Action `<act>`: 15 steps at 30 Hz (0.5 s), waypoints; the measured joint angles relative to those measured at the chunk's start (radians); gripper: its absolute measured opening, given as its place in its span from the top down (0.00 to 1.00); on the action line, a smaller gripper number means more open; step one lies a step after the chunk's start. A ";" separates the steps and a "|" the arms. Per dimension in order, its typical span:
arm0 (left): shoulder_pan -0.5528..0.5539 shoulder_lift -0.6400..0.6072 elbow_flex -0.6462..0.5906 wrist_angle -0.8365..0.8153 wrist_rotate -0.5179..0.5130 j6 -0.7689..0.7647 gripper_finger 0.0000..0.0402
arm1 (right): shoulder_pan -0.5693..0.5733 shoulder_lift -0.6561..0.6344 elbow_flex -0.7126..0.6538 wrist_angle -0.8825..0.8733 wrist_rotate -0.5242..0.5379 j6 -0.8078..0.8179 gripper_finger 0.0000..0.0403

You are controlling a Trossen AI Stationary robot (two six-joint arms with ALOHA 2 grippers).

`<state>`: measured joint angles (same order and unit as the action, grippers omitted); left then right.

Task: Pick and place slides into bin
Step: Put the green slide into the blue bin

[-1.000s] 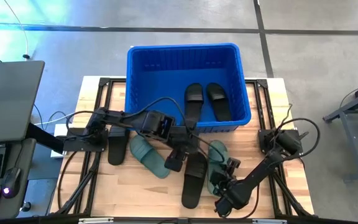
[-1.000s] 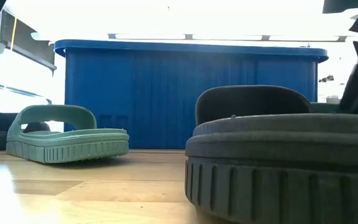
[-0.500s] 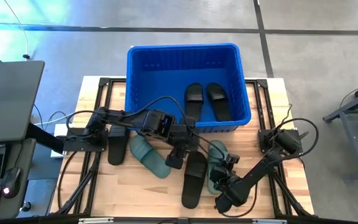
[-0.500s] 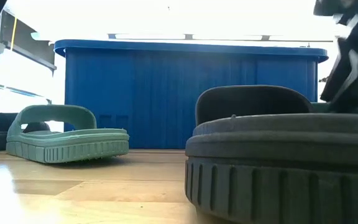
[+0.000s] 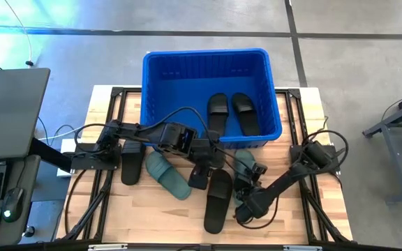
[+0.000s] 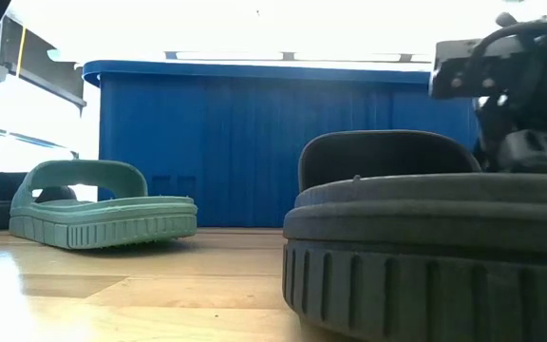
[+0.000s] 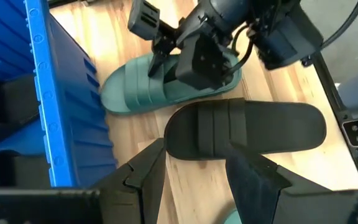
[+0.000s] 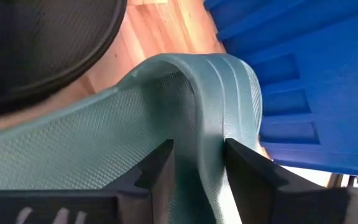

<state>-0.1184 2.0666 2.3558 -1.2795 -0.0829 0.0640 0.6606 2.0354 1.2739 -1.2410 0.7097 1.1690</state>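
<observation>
1. Two black slides [image 5: 231, 111] lie side by side inside the bin [image 5: 201, 61], toward its right half.
2. Four slides lie on the surface [image 5: 152, 213] just near of the bin: a black one [image 5: 130, 165] at far left, a sage green one [image 5: 167, 175] beside it, a black one [image 5: 218, 200] near the centre, and a second green slide [image 7: 143, 92] to its right, close to the bin's near wall.
3. Right gripper [image 8: 196, 163]: down on the right green slide, fingers straddling the strap's edge, strap material between them, not yet clenched tight.
4. Left gripper [image 7: 194, 168]: hovering over the strap end of the central black slide, fingers spread, holding nothing.
5. Bin stands at the far centre of the surface, its near wall just beyond the loose slides.
</observation>
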 joint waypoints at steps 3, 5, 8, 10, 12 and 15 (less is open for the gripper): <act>-0.002 0.000 0.000 -0.001 0.000 -0.020 0.63 | -0.022 0.000 0.000 0.031 -0.012 -0.002 0.74; -0.008 0.000 0.000 -0.001 0.000 -0.020 0.63 | -0.034 0.000 0.000 0.047 -0.034 -0.003 0.82; -0.018 0.000 0.000 -0.001 0.004 -0.019 0.63 | -0.044 0.000 0.000 0.065 -0.079 -0.024 0.96; -0.023 0.000 0.000 -0.001 0.005 -0.018 0.63 | -0.045 0.000 0.000 0.076 -0.105 -0.046 0.97; -0.027 0.000 0.000 -0.002 0.005 -0.017 0.63 | -0.044 0.000 0.009 0.074 -0.124 -0.047 0.95; -0.027 0.000 0.000 -0.003 0.005 -0.015 0.63 | -0.033 0.000 0.056 0.053 -0.160 -0.062 0.98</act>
<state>-0.1458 2.0666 2.3558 -1.2830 -0.0780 0.0486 0.6281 2.0351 1.3304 -1.1881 0.5495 1.1066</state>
